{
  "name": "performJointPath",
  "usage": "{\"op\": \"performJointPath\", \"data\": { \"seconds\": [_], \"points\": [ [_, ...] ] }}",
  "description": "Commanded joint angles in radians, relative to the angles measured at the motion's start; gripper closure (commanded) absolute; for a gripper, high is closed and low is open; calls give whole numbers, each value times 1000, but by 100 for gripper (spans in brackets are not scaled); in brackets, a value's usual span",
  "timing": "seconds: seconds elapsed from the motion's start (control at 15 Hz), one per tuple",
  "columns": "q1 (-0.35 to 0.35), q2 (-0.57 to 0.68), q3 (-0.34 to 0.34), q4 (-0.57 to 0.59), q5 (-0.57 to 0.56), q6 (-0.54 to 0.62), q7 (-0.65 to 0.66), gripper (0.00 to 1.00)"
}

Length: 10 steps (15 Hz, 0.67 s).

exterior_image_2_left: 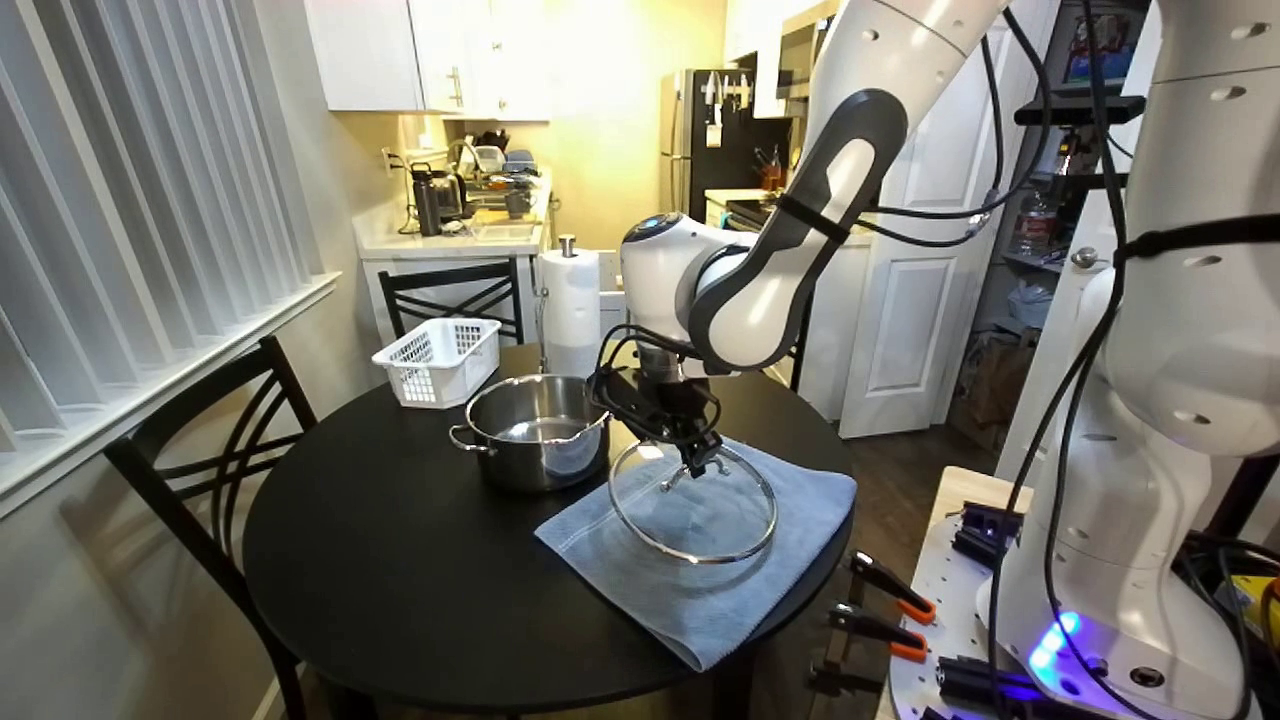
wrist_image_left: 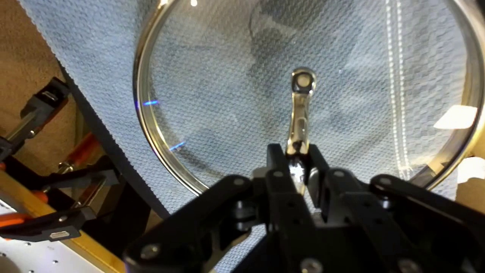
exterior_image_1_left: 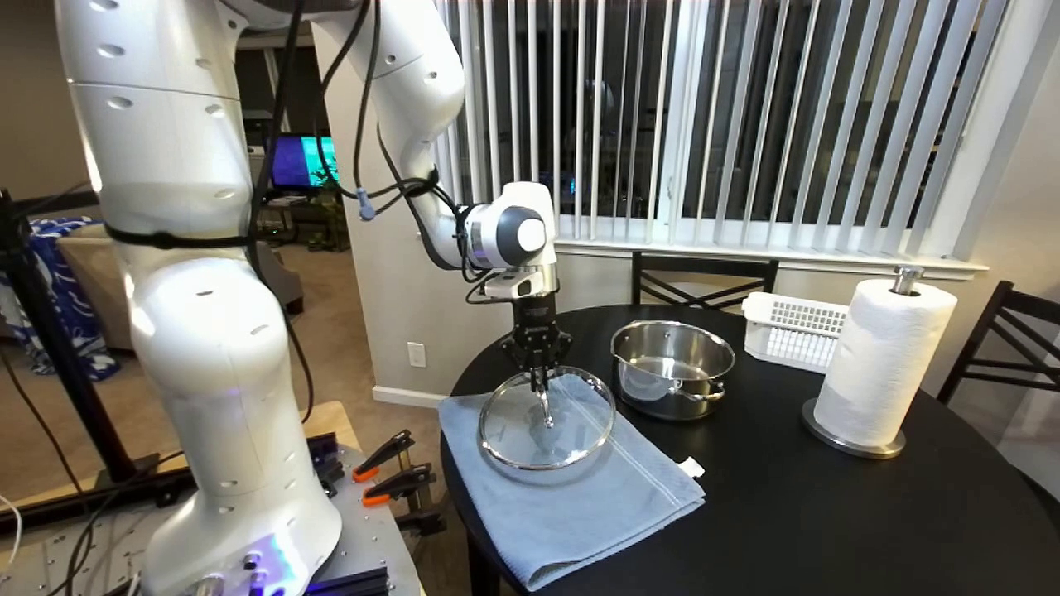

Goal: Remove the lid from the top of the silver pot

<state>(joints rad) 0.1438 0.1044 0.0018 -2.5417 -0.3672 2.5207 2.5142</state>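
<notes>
the claw (wrist_image_left: 297,161) is pinched on the handle (wrist_image_left: 299,121) of the lid (exterior_image_1_left: 526,430), which is over the blue towel (exterior_image_1_left: 580,521) on the table (exterior_image_1_left: 828,521). just beside the lid, the silver pot (exterior_image_1_left: 662,391) stands uncovered.

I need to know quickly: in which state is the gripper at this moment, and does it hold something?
Gripper: closed, holding the glass lid by its metal handle.

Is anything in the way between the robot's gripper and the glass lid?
No, nothing visible. In the wrist view, the gripper pinches the lid right by its metal handle. The blue towel is under the lid and the silver pot stands beside it; neither gets between them.
</notes>
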Motion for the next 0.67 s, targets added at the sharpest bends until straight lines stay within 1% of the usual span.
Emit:
{"op": "performJointPath", "data": {
  "seconds": [0.0,0.27,0.33,0.4,0.6],
  "points": [
    [0,62,-6,56,-27,-4,64,96],
    [17,120,-25,90,-18,19,75,96],
    [24,133,-33,99,-22,13,95,58],
    [29,141,-40,103,-29,22,108,57],
    [34,144,-55,113,-23,30,123,38]
  ]
}}
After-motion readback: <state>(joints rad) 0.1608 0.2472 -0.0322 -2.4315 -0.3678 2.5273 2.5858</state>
